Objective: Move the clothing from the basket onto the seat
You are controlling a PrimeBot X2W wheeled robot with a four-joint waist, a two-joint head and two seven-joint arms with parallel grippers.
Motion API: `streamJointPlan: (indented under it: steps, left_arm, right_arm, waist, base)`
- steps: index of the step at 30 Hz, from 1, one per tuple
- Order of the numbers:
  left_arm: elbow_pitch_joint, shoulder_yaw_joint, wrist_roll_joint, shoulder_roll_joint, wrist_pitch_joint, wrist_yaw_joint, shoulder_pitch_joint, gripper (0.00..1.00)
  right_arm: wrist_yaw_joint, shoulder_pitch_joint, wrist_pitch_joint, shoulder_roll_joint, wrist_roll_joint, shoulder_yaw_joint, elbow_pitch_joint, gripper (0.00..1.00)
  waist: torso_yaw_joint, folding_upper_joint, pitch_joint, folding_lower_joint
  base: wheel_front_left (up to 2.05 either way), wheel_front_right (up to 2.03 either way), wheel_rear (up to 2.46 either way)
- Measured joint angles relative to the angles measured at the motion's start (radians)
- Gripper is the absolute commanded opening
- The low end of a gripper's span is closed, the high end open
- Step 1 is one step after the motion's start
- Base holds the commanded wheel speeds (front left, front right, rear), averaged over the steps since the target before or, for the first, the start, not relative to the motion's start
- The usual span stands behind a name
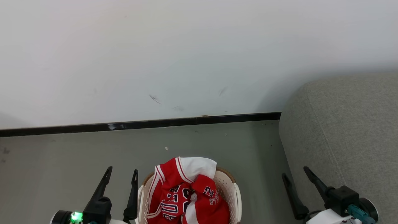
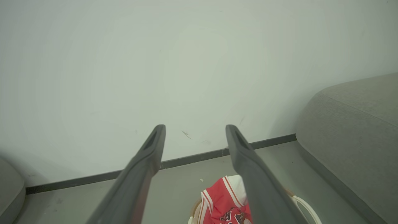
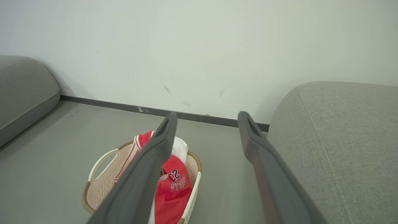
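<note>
Clothing (image 1: 186, 193) heaped in the basket (image 1: 238, 199) on the floor (image 1: 77, 155)
Red striped garments fill the basket, one white edge draped over its far rim; the seat (image 1: 342, 130) stands to its right, apart; left tool (image 1: 122, 169) hovers at the basket's left, fingers spread, holding nothing; right tool (image 1: 294, 171) hovers between basket and seat, likewise spread and empty.

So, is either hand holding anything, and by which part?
Nothing is held. The left hand and right hand are open and empty; the clothing lies in the basket.
</note>
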Motion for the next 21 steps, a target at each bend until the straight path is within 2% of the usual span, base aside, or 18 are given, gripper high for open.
streamJointPlan:
  steps: [21]
  left_arm:
    - [0.014,0.03,-0.01,-0.005,0.0,0.0,0.0,1.0]
  right_arm:
    - [0.0,0.0,0.0,0.001,0.007,-0.024,-0.021,1.0]
  waist:
    - [-0.004,0.0,0.003,-0.0001]
  base:
    - [0.0,0.0,0.0]
